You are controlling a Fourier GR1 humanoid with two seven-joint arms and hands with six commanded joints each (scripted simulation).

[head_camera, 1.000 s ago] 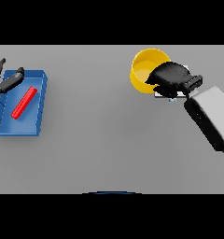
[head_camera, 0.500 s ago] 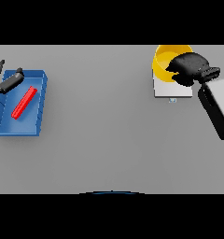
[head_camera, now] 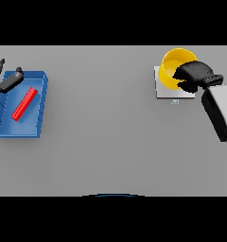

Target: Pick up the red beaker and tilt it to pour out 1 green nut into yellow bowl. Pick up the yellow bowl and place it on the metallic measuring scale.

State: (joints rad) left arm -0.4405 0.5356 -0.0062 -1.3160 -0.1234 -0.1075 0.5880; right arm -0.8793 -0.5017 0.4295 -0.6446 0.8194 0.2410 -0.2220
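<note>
Grey table (head_camera: pixel 110 142): plain, bare mid-area.
Yellow bowl (head_camera: pixel 174 68): over metallic scale (head_camera: pixel 165 90).
Right robot hand (head_camera: pixel 193 75): curled on bowl's rim.
Left robot hand (head_camera: pixel 4 80): relaxed, by blue tray (head_camera: pixel 39 108).

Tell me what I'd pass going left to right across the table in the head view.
Left hand → blue tray holding the red beaker → metallic scale → yellow bowl → right hand gripping it.

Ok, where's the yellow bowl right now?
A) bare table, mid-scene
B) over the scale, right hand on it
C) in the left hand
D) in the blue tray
B: the bowl sits over the scale, with the right hand gripping its rim.
</note>
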